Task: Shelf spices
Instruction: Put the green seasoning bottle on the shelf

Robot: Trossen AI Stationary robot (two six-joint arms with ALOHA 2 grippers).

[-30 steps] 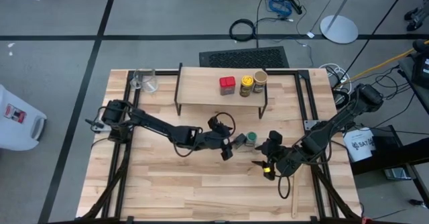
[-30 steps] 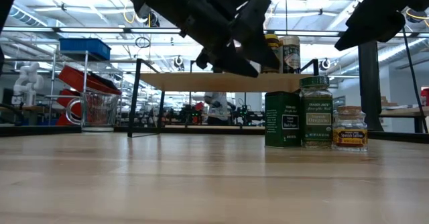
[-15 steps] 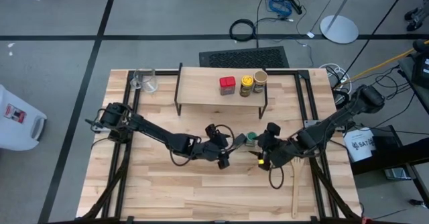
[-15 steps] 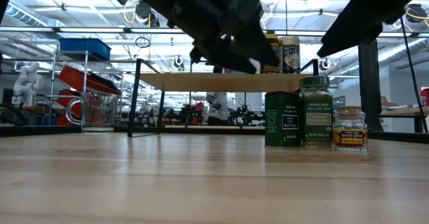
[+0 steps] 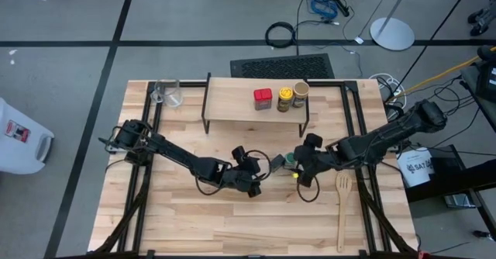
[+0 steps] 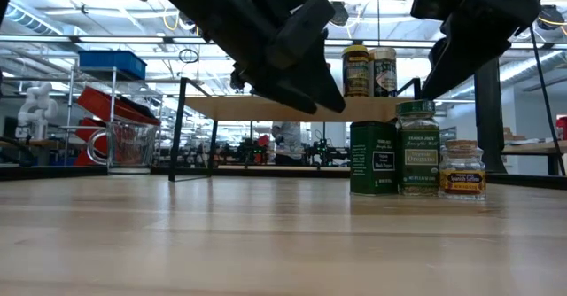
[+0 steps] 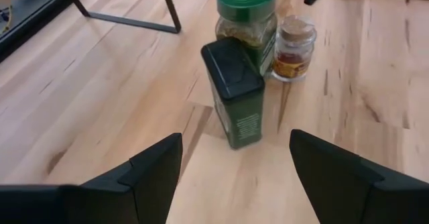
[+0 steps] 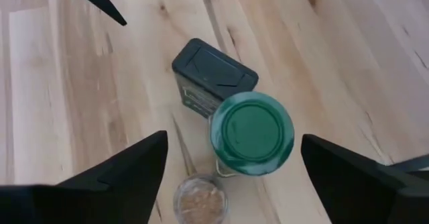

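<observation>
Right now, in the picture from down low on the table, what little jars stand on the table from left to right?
Dark tin → green-lidded jar → tiny brown jar.

"Oregano" on the green-lidded jar (image 6: 417,150); other labels too small to read.

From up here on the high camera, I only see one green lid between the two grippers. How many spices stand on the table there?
Observer: Three in a cluster: a dark green rectangular tin, a green-lidded glass jar and a tiny cork-topped jar.
Operator: Is the left one holding any?
Observer: No. The left gripper is open, facing the tin.
Operator: And the right one?
Observer: The right gripper is open too, above the green lid.
</observation>
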